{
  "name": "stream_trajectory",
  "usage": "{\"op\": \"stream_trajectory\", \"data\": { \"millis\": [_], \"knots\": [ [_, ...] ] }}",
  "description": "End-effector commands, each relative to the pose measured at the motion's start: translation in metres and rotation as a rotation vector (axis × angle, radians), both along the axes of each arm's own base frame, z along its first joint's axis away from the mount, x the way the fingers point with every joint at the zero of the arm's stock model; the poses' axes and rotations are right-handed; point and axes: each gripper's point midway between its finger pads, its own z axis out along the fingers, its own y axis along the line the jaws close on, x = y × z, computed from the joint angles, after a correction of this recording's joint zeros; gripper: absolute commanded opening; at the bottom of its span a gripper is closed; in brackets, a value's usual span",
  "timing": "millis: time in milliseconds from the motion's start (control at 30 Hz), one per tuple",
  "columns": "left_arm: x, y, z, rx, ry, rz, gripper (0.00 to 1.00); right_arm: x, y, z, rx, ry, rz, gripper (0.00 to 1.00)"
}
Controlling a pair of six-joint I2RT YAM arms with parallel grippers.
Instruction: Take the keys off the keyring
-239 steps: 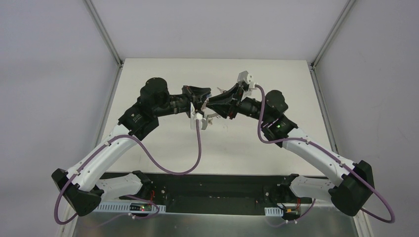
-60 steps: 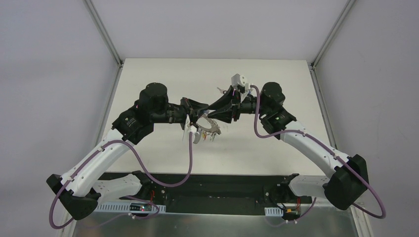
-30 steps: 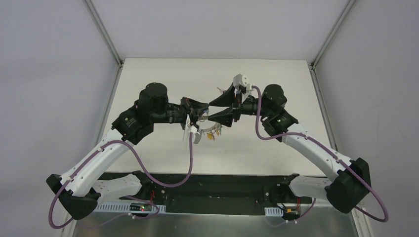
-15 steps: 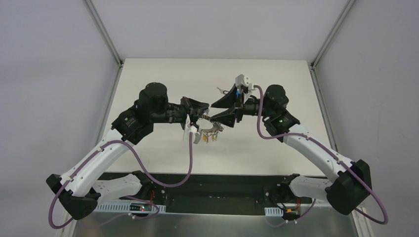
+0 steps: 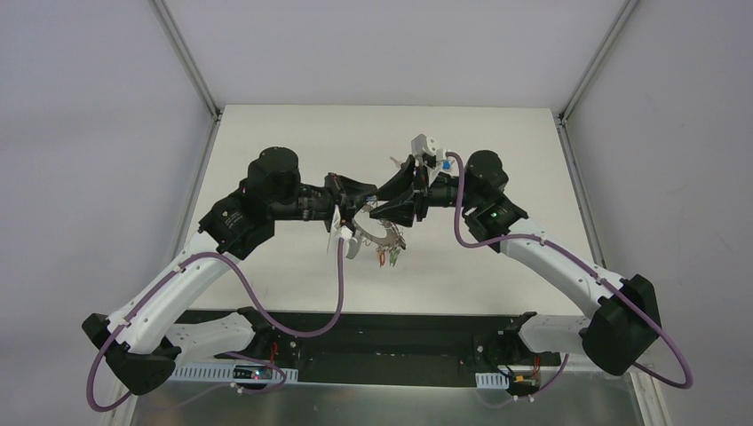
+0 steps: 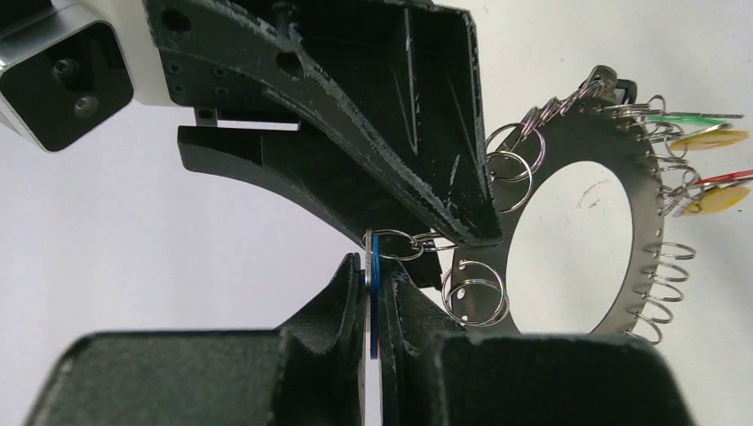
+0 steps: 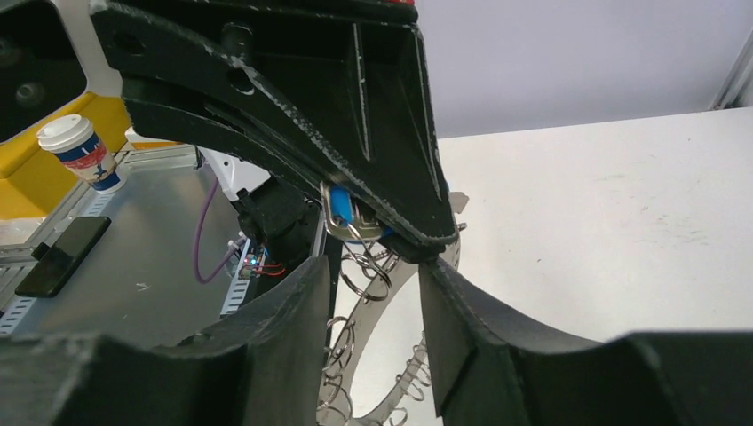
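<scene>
The keyring is a large flat grey ring edged with several small wire rings, and it hangs in the air over the table between my two grippers. My left gripper is shut on a blue-tagged key, whose small wire ring links it to the keyring. Green, yellow and red tags hang on the ring's far side. My right gripper is open. Its fingers straddle the keyring just below the blue-tagged key, without touching it. In the top view the two grippers meet tip to tip.
The white table lies under both arms. A small pale metal item lies behind the right gripper. Off the table, a paper cup and a phone show in the right wrist view.
My right gripper has moved down a little, with its jaws wider than before. The keyring hangs a little lower and its tagged keys have swung down.
</scene>
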Motion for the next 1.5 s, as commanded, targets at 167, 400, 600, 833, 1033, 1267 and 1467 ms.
{"op": "stream_trajectory", "data": {
  "millis": [167,400,600,833,1033,1267,1467],
  "knots": [
    [-0.007,-0.005,0.038,-0.080,-0.106,-0.044,0.00,-0.014,0.001,0.038,0.093,-0.060,0.068,0.12],
    [-0.002,0.000,0.036,-0.065,-0.126,-0.006,0.00,-0.012,-0.004,0.032,0.088,-0.012,0.022,0.00],
    [0.002,0.010,0.017,-0.037,-0.113,0.052,0.00,0.018,-0.016,0.038,0.135,0.124,-0.148,0.00],
    [0.001,0.018,-0.020,-0.001,-0.052,0.083,0.00,0.054,-0.027,0.051,0.296,0.348,-0.285,0.00],
    [0.000,0.019,-0.035,-0.005,-0.026,0.094,0.00,0.073,-0.039,0.051,0.379,0.520,-0.353,0.00],
    [0.017,0.014,-0.045,-0.048,0.065,0.175,0.00,0.083,-0.039,0.019,0.247,0.585,-0.453,0.00],
    [0.082,0.018,-0.041,-0.410,0.454,0.610,0.00,0.117,-0.098,-0.054,-0.016,0.526,-0.934,0.00]
  ]
}}
